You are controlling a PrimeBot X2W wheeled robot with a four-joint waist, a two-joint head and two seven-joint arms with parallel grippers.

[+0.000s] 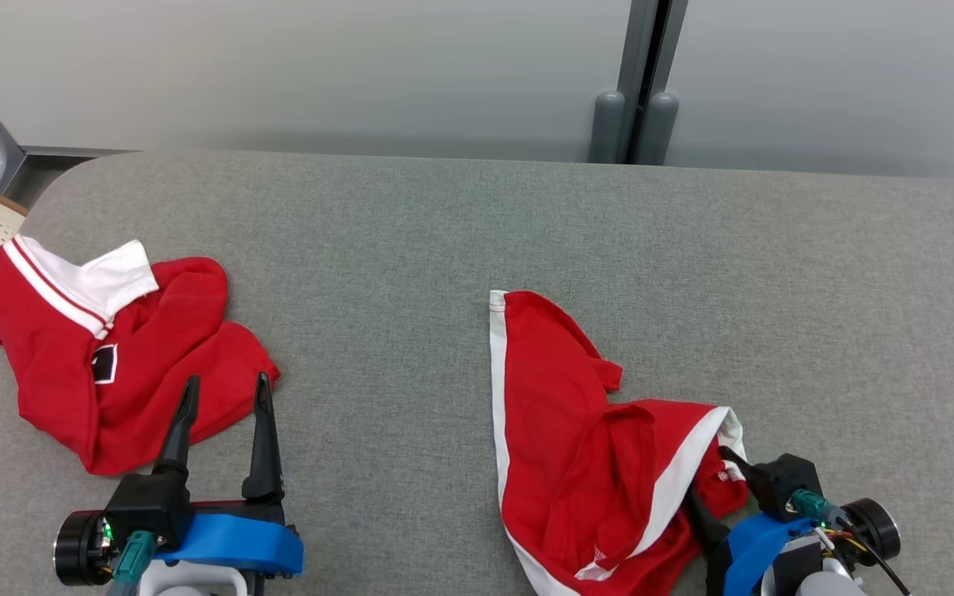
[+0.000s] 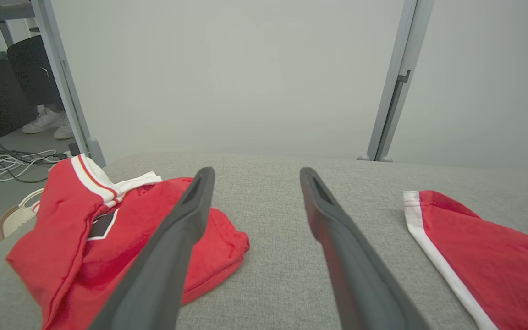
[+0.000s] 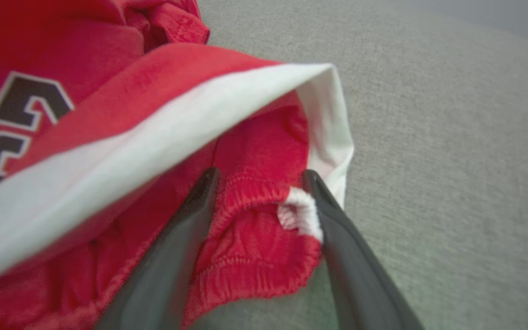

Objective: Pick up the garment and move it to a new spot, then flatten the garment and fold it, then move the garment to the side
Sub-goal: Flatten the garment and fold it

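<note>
Crumpled red jersey shorts with white stripe [image 1: 576,430] lie lower right, head view. Likely soft, floppy: pinch elastic waistband [image 3: 250,201]. Your right gripper [image 3: 260,176] gapes astride it, unclamped; left gripper [image 1: 227,381] spread, empty.

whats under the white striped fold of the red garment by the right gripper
A gathered red elastic hem with a white gathered section, between the fingers of the open right gripper. Deeper under the white-striped fold is covered.
</note>
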